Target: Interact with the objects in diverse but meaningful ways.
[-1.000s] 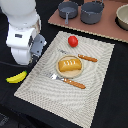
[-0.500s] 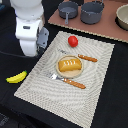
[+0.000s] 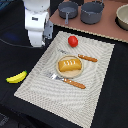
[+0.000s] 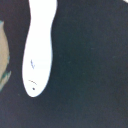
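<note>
A golden-orange bread loaf (image 3: 69,65) lies on the round tan plate (image 3: 75,73) in the middle of the placemat. Beyond it on the mat sits the red tomato (image 3: 73,41). The yellow banana (image 3: 16,77) lies on the black surface off the mat, at the exterior view's left. My gripper (image 3: 36,44) hangs above the black surface by the mat's far-left corner, apart from all of these. Its fingers are hidden under the white hand. In the wrist view a small white elongated piece (image 4: 40,45) lies on the black surface, with no fingers showing.
A wooden-handled fork (image 3: 67,80) and another piece of cutlery (image 3: 80,56) flank the plate on the woven placemat (image 3: 95,90). Two grey pots (image 3: 68,10) (image 3: 92,11) and a bowl (image 3: 123,17) stand on the wooden surface at the back.
The arm has moved toward the far side and a little to the exterior view's right, away from the banana. The objects have stayed where they were.
</note>
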Motion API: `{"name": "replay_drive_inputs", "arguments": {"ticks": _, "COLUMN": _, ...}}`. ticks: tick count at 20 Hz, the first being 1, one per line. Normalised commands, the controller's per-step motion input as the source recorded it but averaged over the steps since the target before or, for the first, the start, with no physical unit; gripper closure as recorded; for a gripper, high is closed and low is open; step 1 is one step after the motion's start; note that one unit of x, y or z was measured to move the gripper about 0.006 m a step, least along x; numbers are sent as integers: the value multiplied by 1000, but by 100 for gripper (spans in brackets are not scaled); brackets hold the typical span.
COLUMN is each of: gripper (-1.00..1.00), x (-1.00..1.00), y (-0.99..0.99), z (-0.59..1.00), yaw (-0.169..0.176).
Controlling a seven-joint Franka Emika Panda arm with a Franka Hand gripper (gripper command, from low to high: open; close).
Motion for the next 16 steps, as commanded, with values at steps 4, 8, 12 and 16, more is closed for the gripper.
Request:
{"name": "replay_drive_inputs", "arguments": {"ticks": 4, "gripper": -100, "x": -573, "y": 376, "z": -259, "yaw": -13}}
{"name": "replay_drive_inputs", "arguments": {"ticks": 8, "gripper": -100, "x": -569, "y": 211, "z": -343, "yaw": -7}}
{"name": "replay_drive_inputs", "arguments": {"ticks": 12, "gripper": -100, "x": -419, "y": 9, "z": -373, "yaw": -33}}
{"name": "replay_drive_inputs", "arguments": {"ticks": 16, "gripper": -100, "x": -481, "y": 57, "z": -388, "yaw": -30}}
